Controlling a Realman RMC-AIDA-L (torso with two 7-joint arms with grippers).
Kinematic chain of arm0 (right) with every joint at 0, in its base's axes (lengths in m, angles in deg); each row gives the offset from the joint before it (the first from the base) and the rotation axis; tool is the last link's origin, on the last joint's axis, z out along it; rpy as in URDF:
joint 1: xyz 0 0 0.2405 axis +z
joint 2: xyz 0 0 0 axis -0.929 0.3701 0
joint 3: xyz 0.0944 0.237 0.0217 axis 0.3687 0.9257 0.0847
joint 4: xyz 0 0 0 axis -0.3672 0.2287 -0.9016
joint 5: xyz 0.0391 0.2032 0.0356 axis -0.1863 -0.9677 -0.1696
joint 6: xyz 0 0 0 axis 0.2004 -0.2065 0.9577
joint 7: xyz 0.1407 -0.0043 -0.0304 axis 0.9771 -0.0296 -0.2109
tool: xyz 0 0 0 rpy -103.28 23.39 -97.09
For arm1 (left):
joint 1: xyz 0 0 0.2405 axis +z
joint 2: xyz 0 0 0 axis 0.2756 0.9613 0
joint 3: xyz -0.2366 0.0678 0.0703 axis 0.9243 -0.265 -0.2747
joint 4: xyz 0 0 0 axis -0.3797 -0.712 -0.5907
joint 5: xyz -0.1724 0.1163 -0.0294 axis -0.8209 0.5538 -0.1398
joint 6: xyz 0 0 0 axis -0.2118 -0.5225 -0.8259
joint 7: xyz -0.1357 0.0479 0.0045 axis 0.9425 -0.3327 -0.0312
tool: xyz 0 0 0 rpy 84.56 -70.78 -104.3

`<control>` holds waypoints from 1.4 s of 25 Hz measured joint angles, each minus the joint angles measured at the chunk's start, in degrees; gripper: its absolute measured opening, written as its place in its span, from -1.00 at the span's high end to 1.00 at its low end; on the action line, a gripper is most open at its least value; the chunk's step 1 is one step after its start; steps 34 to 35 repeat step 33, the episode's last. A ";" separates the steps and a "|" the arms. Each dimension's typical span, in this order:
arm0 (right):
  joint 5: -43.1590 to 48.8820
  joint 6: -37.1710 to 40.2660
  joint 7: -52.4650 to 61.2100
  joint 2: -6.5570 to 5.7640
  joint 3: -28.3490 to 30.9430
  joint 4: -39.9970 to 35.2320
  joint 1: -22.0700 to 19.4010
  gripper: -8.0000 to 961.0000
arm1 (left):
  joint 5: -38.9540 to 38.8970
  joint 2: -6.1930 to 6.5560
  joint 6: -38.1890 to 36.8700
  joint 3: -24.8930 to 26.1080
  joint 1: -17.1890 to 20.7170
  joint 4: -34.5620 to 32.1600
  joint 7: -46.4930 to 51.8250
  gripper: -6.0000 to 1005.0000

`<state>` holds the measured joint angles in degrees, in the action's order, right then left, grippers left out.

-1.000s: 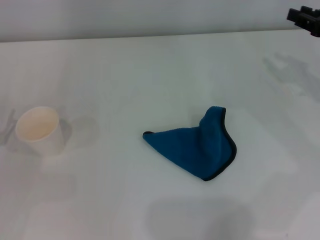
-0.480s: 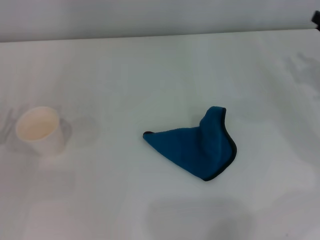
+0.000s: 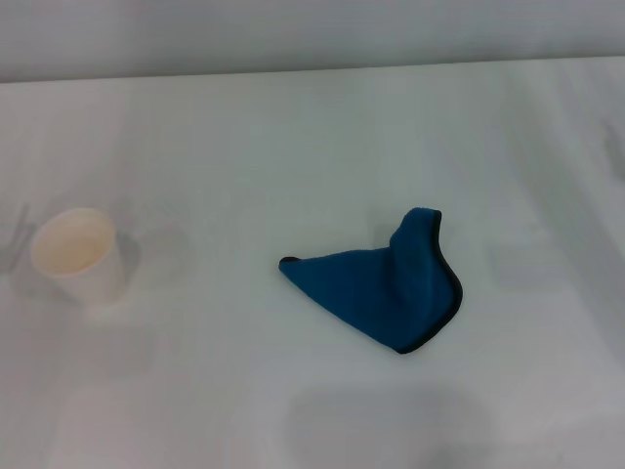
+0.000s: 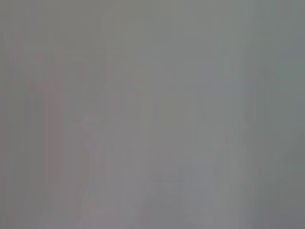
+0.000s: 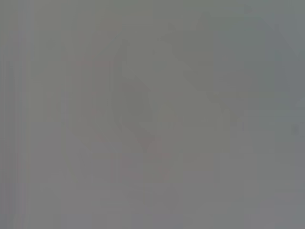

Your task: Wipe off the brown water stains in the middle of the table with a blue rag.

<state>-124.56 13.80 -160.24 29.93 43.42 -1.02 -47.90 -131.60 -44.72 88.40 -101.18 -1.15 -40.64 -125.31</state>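
Note:
The blue rag (image 3: 384, 281) lies crumpled in a loose triangle with black edging on the white table (image 3: 293, 137), a little right of the middle in the head view. One corner stands up in a small peak. No brown water stains show anywhere on the table. Neither gripper is in view in the head view. Both wrist views show only a plain grey surface with nothing to tell apart.
A white paper cup (image 3: 78, 256) stands upright at the left side of the table, well apart from the rag. The table's far edge (image 3: 312, 70) runs across the top of the head view. A grey shadow (image 3: 391, 425) lies near the front edge.
The right gripper, seen at the top right corner a second ago, has moved out of the head view to the right. The rag and the cup have not moved.

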 joint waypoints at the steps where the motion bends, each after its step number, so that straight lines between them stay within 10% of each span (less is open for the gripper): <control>1: -1.73 -0.51 -2.27 0.00 0.02 1.14 -0.05 0.12 | -0.01 -0.03 -0.05 0.00 0.01 0.00 0.00 -0.75; 35: -6.48 -1.07 -10.63 0.14 5.11 3.94 -1.57 0.11 | -1.57 -0.30 0.37 0.09 0.41 0.57 0.05 -0.76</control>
